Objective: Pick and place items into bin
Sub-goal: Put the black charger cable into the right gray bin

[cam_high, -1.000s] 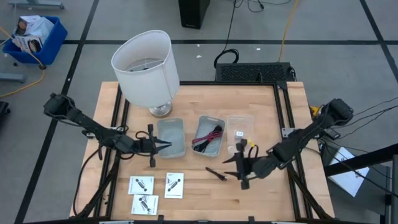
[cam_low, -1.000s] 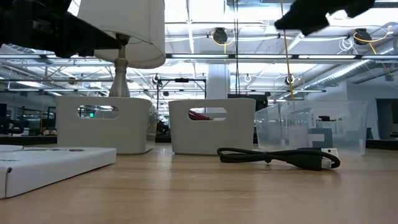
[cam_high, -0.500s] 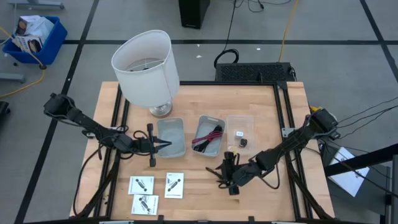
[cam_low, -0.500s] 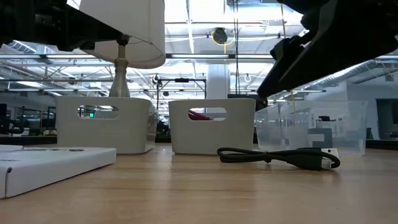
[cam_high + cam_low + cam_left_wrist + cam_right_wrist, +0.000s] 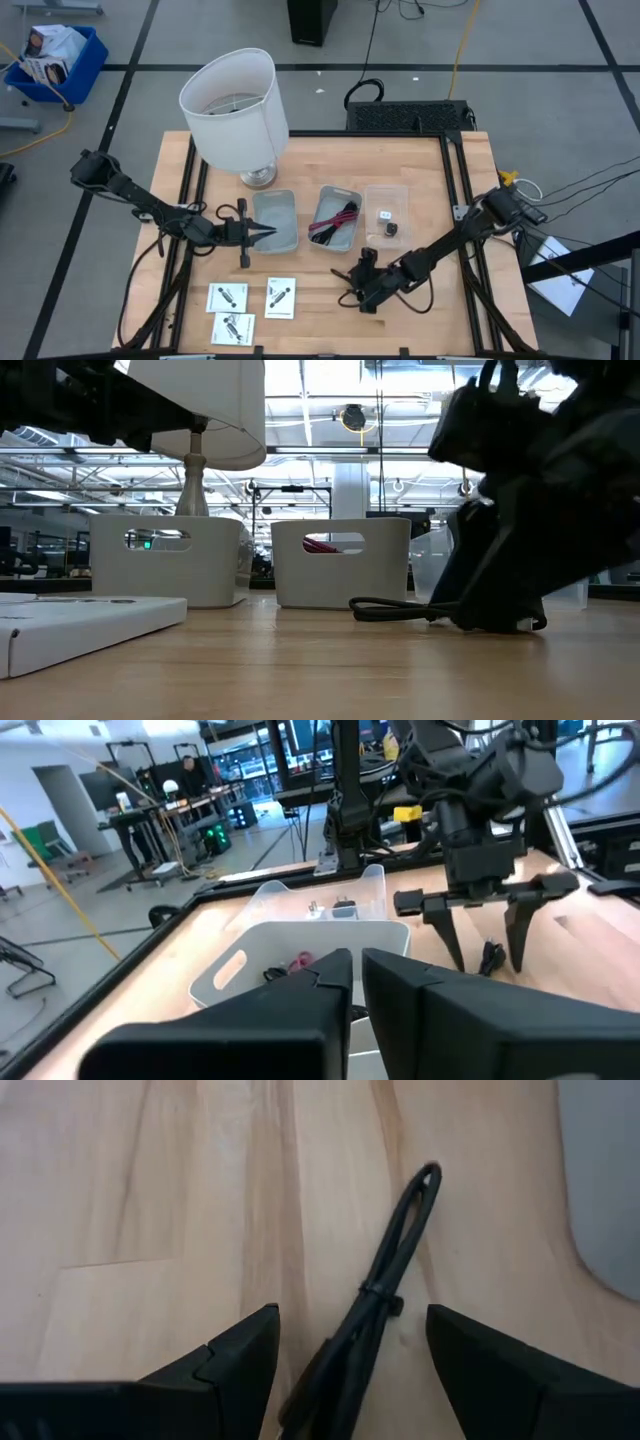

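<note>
A thin black coiled cable (image 5: 385, 1285) lies flat on the wooden table in front of the bins. My right gripper (image 5: 352, 1320) is low over it, open, one finger on each side of the cable; whether they touch it I cannot tell. From the side, my right gripper (image 5: 500, 560) is a dark mass over the cable (image 5: 400, 608). Three white square packets (image 5: 228, 297) (image 5: 280, 297) (image 5: 233, 328) lie flat near the front left. My left gripper (image 5: 265, 233) points level, shut and empty, at the left rim of the left grey bin (image 5: 275, 222).
The middle grey bin (image 5: 335, 218) holds magenta and black cables. A clear bin (image 5: 387, 212) to its right holds a tiny black cube and a white tag. A big white lamp (image 5: 238, 110) stands at the back left, behind the left bin.
My right gripper has come down and moved toward the table's left and near edge, from beside the clear bin to the black cable, which now lies between its fingers. The cable has stayed where it was.
</note>
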